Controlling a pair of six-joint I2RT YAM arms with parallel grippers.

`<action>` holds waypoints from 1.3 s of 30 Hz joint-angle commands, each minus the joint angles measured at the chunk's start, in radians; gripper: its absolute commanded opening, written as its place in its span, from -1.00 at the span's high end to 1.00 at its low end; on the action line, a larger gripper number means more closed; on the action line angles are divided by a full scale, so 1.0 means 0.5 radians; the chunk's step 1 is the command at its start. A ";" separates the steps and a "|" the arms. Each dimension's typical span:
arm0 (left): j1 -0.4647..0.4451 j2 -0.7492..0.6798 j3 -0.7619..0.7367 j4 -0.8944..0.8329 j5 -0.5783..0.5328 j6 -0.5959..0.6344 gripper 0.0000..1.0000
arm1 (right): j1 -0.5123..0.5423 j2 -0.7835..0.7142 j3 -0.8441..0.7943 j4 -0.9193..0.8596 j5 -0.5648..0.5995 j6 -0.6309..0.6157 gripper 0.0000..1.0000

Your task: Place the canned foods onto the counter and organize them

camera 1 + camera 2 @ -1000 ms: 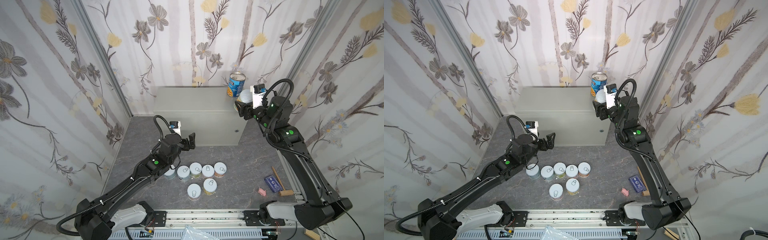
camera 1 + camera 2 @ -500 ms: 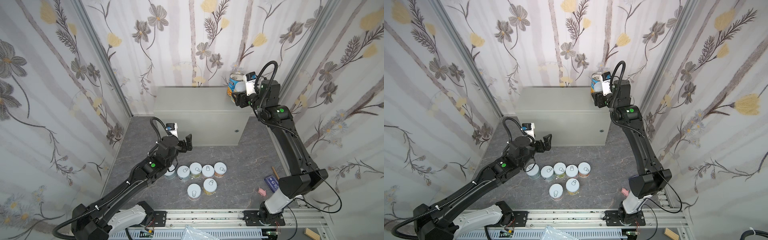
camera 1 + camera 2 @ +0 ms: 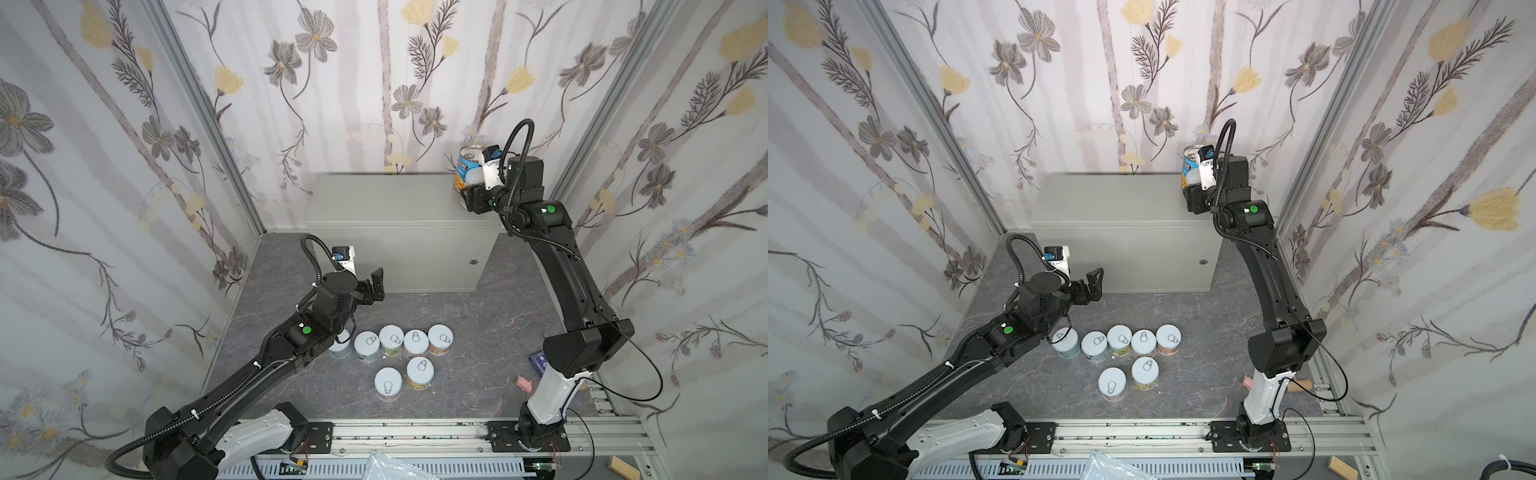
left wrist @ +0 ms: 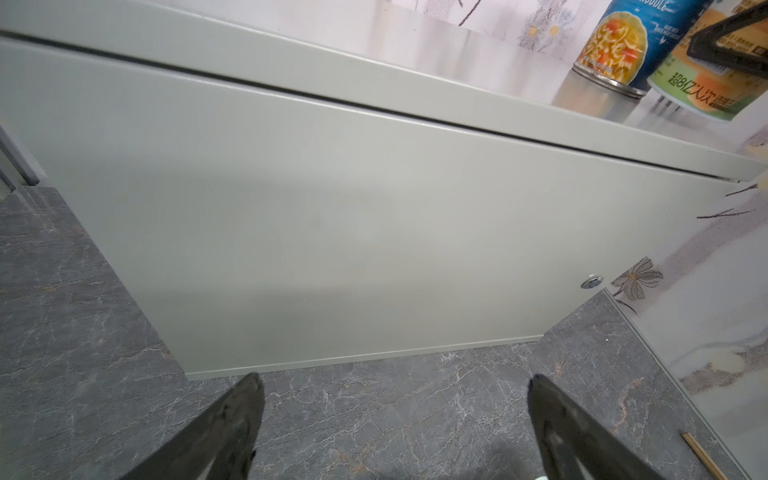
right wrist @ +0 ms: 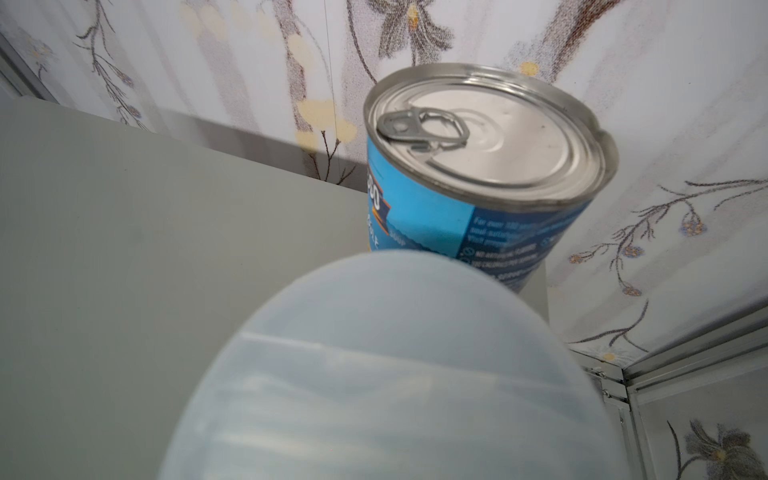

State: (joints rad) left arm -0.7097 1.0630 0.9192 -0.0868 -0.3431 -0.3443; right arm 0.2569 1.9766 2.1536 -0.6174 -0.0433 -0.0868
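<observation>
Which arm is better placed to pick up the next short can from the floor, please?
Left: the open left gripper hangs empty near the short cans, while the right gripper is holding the plastic-lidded can at the counter.

Black arms (image 3: 573, 282), green dots (image 3: 306, 330), ribbed black cables (image 3: 216, 399)

A: Count them with me: seven short pastel-labelled cans with white pull-tab lids (image 3: 1119, 338)!
B: Seven, yes. Plus one taller blue-labelled can with a bare metal top (image 3: 465, 169), and one orange-yellow can with a pale plastic lid (image 4: 702, 93).
A: That makes nine cans in all.
B: And just one light-grey metal box cabinet (image 3: 399, 208), plus one small pink lump (image 3: 524, 384).
</observation>
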 commanded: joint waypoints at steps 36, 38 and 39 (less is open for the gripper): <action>0.017 0.001 0.002 -0.011 -0.019 -0.023 -1.00 | 0.014 0.121 0.224 -0.163 0.005 0.214 -0.23; 0.016 -0.006 -0.006 -0.011 -0.026 -0.022 -1.00 | 0.017 0.127 0.224 -0.161 0.005 0.215 -0.27; 0.017 -0.006 -0.007 -0.010 -0.027 -0.025 -1.00 | 0.020 0.127 0.224 -0.164 0.010 0.217 -0.30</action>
State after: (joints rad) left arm -0.7013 1.0653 0.9176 -0.0875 -0.3397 -0.3447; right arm 0.2623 2.0323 2.2570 -0.7536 -0.0422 0.0162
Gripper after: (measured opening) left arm 0.997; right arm 0.720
